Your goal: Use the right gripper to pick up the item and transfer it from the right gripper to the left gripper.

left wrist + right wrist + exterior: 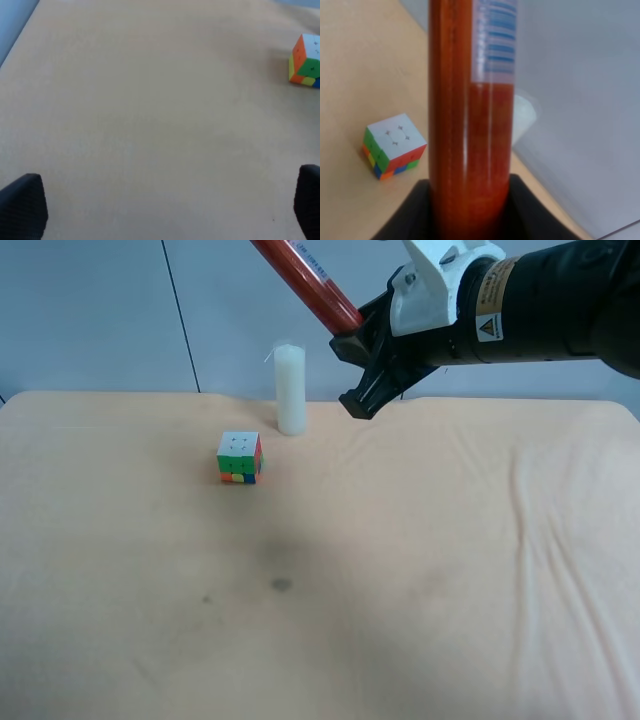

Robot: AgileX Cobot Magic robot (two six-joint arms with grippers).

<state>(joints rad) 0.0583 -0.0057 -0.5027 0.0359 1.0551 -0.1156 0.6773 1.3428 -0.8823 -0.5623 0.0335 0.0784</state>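
The item (305, 278), a slim red stick with a blue-and-white label, is held high above the table, slanting up toward the exterior high view's top left. My right gripper (355, 370), a black claw on the arm with white housing, is shut on its lower end. In the right wrist view the item (470, 125) fills the middle, clamped between the black jaws of the right gripper (470, 200). The left gripper (165, 210) hangs open over bare cloth, with only its black fingertips (22, 205) showing. It is out of the exterior high view.
A multicoloured puzzle cube (239, 457) (394, 145) (305, 66) sits on the tan cloth-covered table (400, 570). A white pillar candle (290, 390) stands upright behind it near the far edge, below the held stick. A grey wall rises behind.
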